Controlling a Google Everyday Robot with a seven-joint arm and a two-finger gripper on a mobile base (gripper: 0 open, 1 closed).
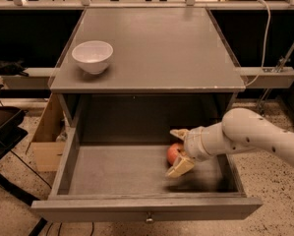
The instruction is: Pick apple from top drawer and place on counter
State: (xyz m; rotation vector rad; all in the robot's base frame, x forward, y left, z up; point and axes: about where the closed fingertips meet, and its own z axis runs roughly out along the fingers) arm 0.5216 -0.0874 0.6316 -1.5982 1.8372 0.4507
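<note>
The apple [173, 152] is round, so it has no long axis to speak of. Its red and yellowish skin faces the camera, and which way the stem dimple points cannot be made out. It sits on the floor of the open drawer [112, 171], below the counter's [151, 43] front edge and right of that edge's middle, nearer the front-right corner than the front-left.

The apple's right side is hidden behind the gripper's wrist, and its underside is lost in shadow. The back of the drawer under the counter is dark. The arm [257, 136] is cut off at the right border of the view. The knob [148, 218] on the drawer front shows only as a small spot at the bottom.

The gripper [171, 152] reaches in from the right with its fingers spread apart, one finger [178, 132] behind the apple and the other in front of it, so the apple lies between them. Whether either finger touches the skin cannot be told.

A white bowl [92, 56] stands on the counter near the left edge, toward the front-left corner.
</note>
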